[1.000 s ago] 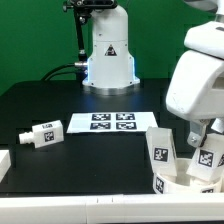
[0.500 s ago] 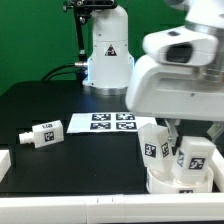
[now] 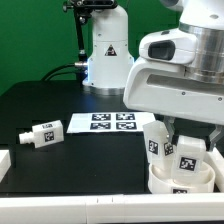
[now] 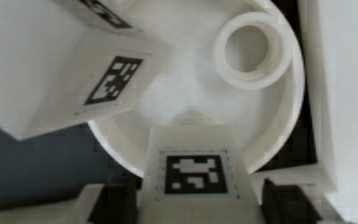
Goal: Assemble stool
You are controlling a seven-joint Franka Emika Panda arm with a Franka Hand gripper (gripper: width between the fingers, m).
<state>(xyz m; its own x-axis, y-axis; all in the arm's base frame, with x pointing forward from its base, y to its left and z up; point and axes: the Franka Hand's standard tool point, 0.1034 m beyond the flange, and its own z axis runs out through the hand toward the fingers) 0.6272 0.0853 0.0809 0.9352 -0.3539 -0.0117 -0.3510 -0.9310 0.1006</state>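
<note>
Black desk (image 3: 60,100): our arm (image 3: 180,75) has swung over the stool (image 3: 180,182).
Hand (image 4: 194,198) straddles an upright leg (image 4: 195,170) and grips it.

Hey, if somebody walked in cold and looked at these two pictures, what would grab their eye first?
The big white arm fills the exterior view's right, reaching down over the round seat, from which two tagged legs rise. One loose leg lies alone on the black table at the exterior view's left, apart from the marker board in the middle.
</note>
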